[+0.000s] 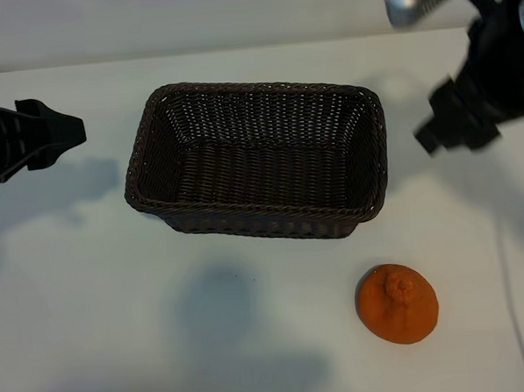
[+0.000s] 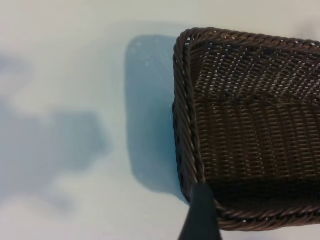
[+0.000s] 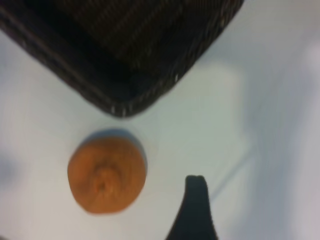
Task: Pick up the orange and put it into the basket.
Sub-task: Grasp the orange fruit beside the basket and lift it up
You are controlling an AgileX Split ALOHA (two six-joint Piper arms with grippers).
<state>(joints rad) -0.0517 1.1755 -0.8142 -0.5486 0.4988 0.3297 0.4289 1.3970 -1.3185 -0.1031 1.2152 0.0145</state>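
Bring the empty, wide-open right gripper (image 1: 456, 116) down squarely over the orange (image 1: 397, 302) lying near the wicker basket (image 1: 255, 93), straddling its knobby top before closing.

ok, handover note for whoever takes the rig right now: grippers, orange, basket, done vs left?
Left gripper: open, empty, parked left of the basket.
Right gripper: open, empty, raised to the right of the basket, well clear of the orange.
Orange: on the table in front of the basket's right corner, not touching it.
Basket: empty.
Done: nothing.
Left: grasp the orange, lift it, drop it in the basket.
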